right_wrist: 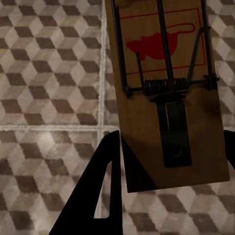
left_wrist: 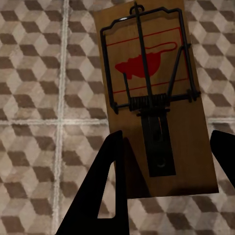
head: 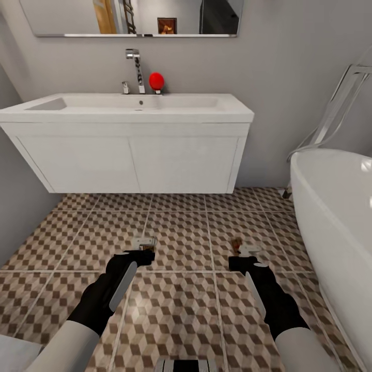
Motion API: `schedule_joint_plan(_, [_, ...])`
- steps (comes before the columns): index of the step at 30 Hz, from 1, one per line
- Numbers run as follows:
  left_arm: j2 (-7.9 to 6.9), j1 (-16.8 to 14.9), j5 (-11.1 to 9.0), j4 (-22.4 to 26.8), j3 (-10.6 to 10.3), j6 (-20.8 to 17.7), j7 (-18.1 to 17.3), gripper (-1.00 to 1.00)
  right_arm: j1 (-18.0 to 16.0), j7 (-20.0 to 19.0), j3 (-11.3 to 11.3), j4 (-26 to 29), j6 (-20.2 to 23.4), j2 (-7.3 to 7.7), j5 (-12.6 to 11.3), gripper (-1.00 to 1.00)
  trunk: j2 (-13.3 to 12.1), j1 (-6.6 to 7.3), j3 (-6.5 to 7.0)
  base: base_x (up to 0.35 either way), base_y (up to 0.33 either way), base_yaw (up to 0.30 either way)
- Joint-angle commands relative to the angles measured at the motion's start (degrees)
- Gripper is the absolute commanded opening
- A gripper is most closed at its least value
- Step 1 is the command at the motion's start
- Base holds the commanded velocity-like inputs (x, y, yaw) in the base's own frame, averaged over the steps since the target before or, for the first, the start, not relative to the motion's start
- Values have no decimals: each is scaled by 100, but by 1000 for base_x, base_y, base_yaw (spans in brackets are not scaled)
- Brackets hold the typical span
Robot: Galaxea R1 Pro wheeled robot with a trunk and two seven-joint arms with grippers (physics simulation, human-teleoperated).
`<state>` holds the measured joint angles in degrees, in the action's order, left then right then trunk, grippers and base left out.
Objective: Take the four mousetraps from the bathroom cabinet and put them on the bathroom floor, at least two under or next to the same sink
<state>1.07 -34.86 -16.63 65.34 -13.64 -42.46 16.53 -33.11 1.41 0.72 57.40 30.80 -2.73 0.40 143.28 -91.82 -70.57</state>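
Each gripper holds one mousetrap above the patterned bathroom floor (head: pixel 181 222), in front of the white sink (head: pixel 129 106). My left gripper (head: pixel 143 251) is shut on a tan mousetrap (left_wrist: pixel 152 98) with dark wire and a red mark. Its black fingers (left_wrist: pixel 105 186) clamp the board's long edges, and the gripper (left_wrist: pixel 166 142) sits at the board's rear end. My right gripper (head: pixel 243 254) is shut the same way on a second mousetrap (right_wrist: pixel 166 98), with the gripper (right_wrist: pixel 171 144) astride the board. In the head view both boards show as small brown slivers. The cabinet is in view.
The white wall-hung vanity (head: pixel 134 163) leaves open floor beneath it. A chrome tap (head: pixel 135 64) and a red object (head: pixel 156 81) stand at the sink's back. A white bathtub (head: pixel 336 206) fills the right side. A grey wall runs along the left.
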Motion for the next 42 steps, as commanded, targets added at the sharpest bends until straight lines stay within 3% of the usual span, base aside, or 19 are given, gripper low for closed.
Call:
schedule_joint_plan(1, [0, -3, -60, 6, -8, -16, 50, -100, -2, 24, 7, 8, 31, 1, -4, -100, 4, -1, -27, 0, 0, 0])
schedule_joint_plan(19, [7, -3, -60, 21, -16, -16, 51, -100, -2, 17, 7, 10, 31, -7, -13, -100, 28, -47, -433, 0, 0, 0])
schedule_joint_plan(42, [7, -4, -60, 40, -16, -16, 51, -100, -2, 20, 7, 8, 31, -8, -12, -100, 58, -107, -1141, 0, 0, 0])
